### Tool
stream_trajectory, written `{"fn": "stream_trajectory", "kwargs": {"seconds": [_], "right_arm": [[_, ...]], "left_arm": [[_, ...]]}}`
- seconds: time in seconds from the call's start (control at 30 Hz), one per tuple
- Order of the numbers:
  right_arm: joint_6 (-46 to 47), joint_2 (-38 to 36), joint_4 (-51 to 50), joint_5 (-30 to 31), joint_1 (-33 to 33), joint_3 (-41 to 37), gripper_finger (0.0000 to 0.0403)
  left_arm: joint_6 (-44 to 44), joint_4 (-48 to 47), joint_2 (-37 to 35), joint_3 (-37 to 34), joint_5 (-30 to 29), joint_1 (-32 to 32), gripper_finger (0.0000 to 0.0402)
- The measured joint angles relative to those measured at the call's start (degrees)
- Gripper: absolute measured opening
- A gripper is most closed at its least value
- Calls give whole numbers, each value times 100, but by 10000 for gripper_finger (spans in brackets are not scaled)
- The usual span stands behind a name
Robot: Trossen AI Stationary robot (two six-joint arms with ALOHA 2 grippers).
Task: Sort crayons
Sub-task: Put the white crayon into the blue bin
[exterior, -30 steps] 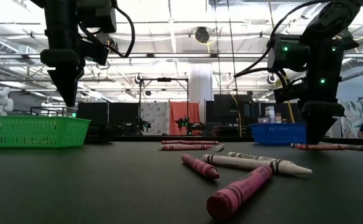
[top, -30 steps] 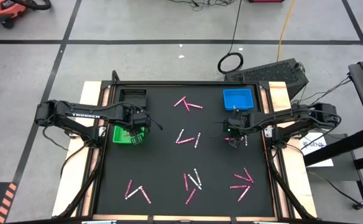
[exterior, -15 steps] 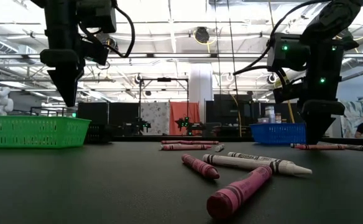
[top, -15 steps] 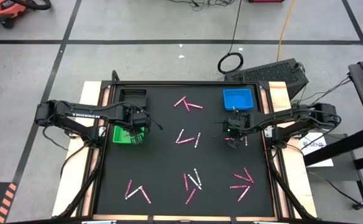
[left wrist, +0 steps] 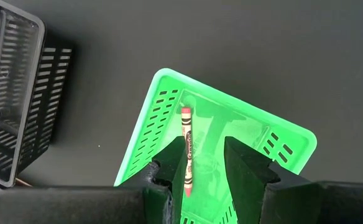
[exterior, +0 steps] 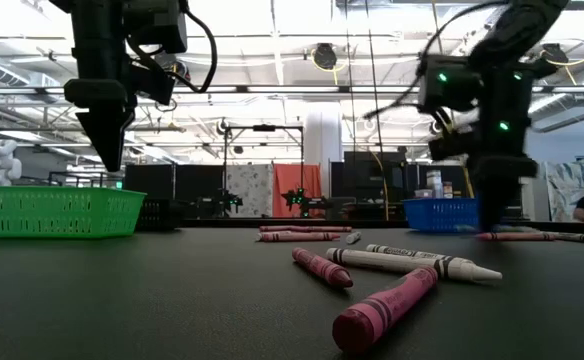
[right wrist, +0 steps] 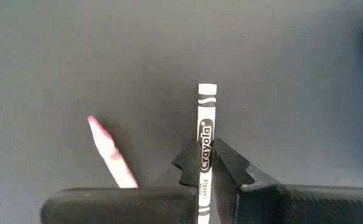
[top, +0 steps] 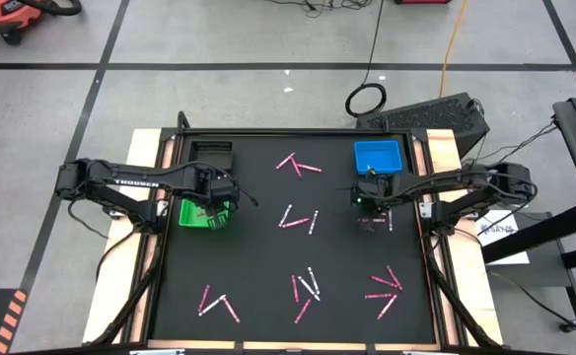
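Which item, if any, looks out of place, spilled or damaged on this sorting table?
Nothing stands out. Loose pink and white crayons lie in scattered clusters on the black table, as unsorted ones would. One pink crayon lies in the green slotted basket; the right gripper is shut on a white crayon.

The table (top: 258, 247) has a black top set in a pale wooden frame. Three trays stand on it: a black tray (top: 211, 153) at the far left corner, a green tray (top: 191, 215) just in front of it, and a blue tray (top: 378, 156) at the far right. Pink and white crayons (top: 306, 287) lie scattered on the top in small clusters: far centre, middle, near left, near centre, near right.
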Motion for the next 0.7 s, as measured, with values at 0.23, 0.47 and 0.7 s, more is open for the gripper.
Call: {"fn": "stream_trajectory", "kwargs": {"seconds": [0.23, 0.47, 0.7], "right_arm": [[-729, -10, -131, 78, -442, 525, 3], [-1599, -15, -447, 629, -1146, 1152, 4], [-2354, -19, -521, 620, -2011, 1453, 4]], "left_arm": [[-2, -8, 0, 0, 0, 0, 102], [-18, -7, 0, 0, 2, 2, 102], [-17, -6, 0, 0, 3, 0, 102]]}}
